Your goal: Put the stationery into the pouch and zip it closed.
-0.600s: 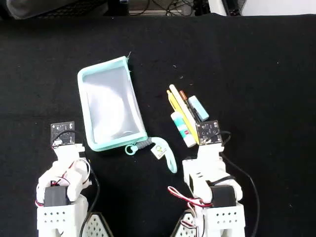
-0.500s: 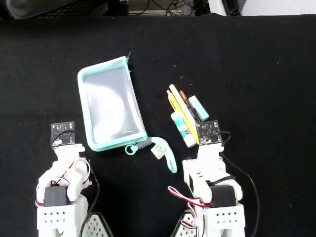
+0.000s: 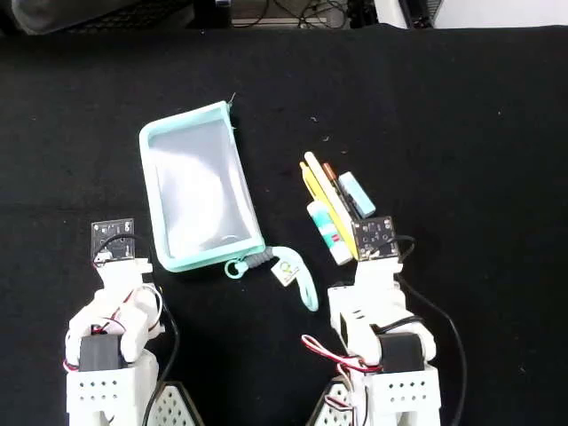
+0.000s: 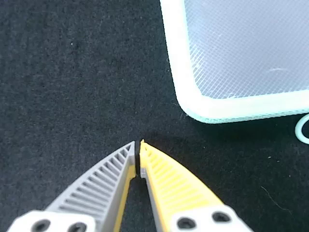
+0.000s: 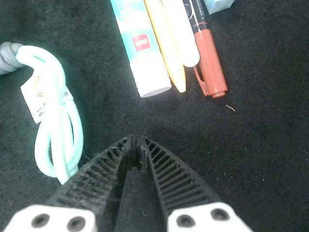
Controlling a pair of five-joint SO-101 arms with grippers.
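Nothing has shifted; packing has not begun. The left pincer (image 4: 137, 143), pressed together, sits just short of the mint-edged clear plastic pouch (image 4: 241, 48). The right pincer (image 5: 137, 140), also closed, has the loose coloured pens (image 5: 165, 48) just ahead.

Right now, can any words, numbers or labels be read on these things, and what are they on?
On the white and teal glue stick: white print on a red patch, too blurred to read.
On the white paper tag around the mint cord strap: faint marks, too small to read.
On the brown marker pen: pale print on its dark barrel, unreadable.
No text here can be quoted with confidence.
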